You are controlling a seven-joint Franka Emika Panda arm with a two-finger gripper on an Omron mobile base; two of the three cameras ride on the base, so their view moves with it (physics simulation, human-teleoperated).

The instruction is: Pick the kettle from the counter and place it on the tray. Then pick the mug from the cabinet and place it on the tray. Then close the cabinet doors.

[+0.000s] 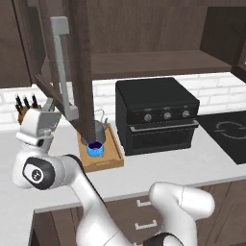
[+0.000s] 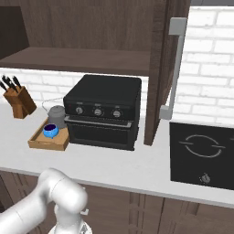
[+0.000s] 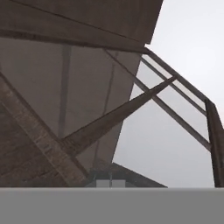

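Note:
The light wooden tray (image 1: 114,158) (image 2: 39,141) lies on the counter (image 1: 158,168) (image 2: 119,167), left of a black oven. On it stand the dark grey kettle (image 1: 99,129) (image 2: 57,113) at the back and the blue mug (image 1: 95,149) (image 2: 50,131) in front. Both cabinet doors stand open: the left one (image 1: 81,72) swings out over the tray, the right one (image 2: 160,68) hangs beside the oven. The cabinet shelf (image 1: 158,62) (image 2: 82,59) is bare. My gripper (image 1: 49,108) (image 3: 109,183) is shut, empty, close against the left door's lower corner; the hand view looks up along its frame and glass.
A black countertop oven (image 1: 156,115) (image 2: 103,112) sits right of the tray. A knife block (image 1: 24,108) (image 2: 18,103) stands at the back left. A dark cooktop (image 1: 226,134) (image 2: 203,155) is set in the counter at the right. My wrist (image 1: 41,173) hangs over the counter's left.

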